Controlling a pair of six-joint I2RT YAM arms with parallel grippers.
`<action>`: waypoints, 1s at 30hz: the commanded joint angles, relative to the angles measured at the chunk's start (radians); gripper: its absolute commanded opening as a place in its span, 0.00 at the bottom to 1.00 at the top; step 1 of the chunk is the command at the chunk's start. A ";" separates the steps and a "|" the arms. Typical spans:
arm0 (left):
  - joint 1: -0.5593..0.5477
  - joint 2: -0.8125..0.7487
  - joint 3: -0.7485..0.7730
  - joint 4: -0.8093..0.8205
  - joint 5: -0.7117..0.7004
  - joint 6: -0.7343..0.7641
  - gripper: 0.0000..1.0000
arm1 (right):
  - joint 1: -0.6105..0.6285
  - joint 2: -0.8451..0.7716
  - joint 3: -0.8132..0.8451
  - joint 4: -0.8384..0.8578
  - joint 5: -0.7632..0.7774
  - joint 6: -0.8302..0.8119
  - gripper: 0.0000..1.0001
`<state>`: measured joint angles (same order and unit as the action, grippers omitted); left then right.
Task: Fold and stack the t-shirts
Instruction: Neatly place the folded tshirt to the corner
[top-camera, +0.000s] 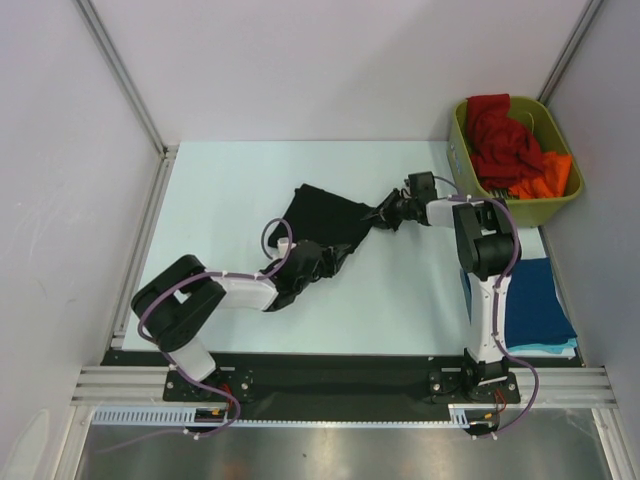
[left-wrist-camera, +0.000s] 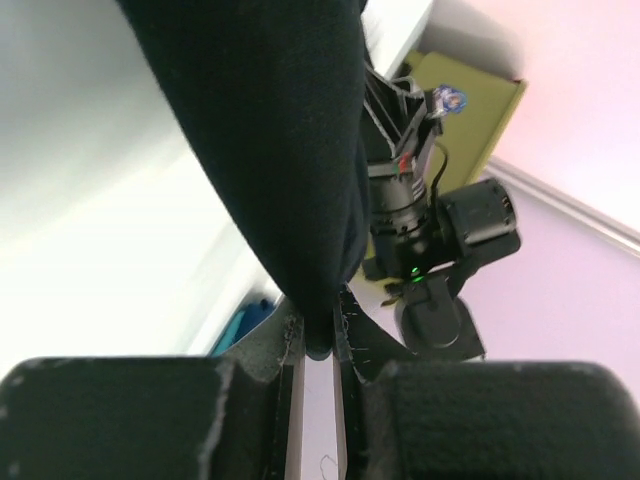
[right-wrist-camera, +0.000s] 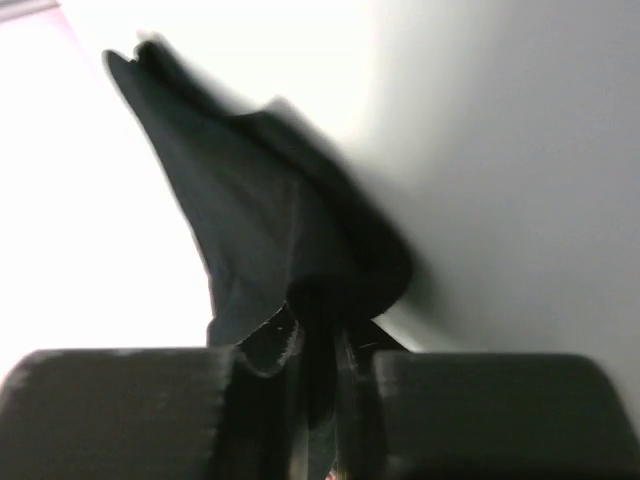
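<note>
A black t-shirt (top-camera: 330, 222) lies folded in the middle of the table, stretched between my two grippers. My left gripper (top-camera: 303, 262) is shut on its near lower edge; in the left wrist view the black cloth (left-wrist-camera: 290, 150) hangs into the narrow gap between the pads (left-wrist-camera: 318, 340). My right gripper (top-camera: 392, 212) is shut on the shirt's right end, and the right wrist view shows a dark fold (right-wrist-camera: 280, 240) pinched between the fingers (right-wrist-camera: 318, 350). Red (top-camera: 500, 135) and orange (top-camera: 550, 178) t-shirts fill the bin. A dark blue folded t-shirt (top-camera: 535, 300) lies on a teal one (top-camera: 545, 348) at the right.
The olive-green bin (top-camera: 545, 208) stands at the back right corner beside the right arm. Metal frame rails (top-camera: 150, 230) run along the table's left edge, and walls close in behind and on both sides.
</note>
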<state>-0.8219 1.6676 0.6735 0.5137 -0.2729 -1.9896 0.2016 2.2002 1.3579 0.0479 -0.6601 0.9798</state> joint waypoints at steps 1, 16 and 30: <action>0.004 -0.066 -0.034 0.013 0.069 0.031 0.12 | 0.009 0.001 0.032 0.011 0.088 -0.071 0.08; 0.294 -0.646 -0.201 -0.507 0.456 0.678 0.44 | -0.011 -0.635 -0.272 -0.526 0.767 -0.254 0.00; 0.320 -0.738 -0.121 -0.567 0.641 0.905 0.41 | -0.312 -0.956 -0.267 -0.893 0.932 -0.233 0.00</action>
<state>-0.4717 0.9344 0.4950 -0.0555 0.3248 -1.1500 -0.0689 1.2781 1.0225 -0.7536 0.1917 0.7399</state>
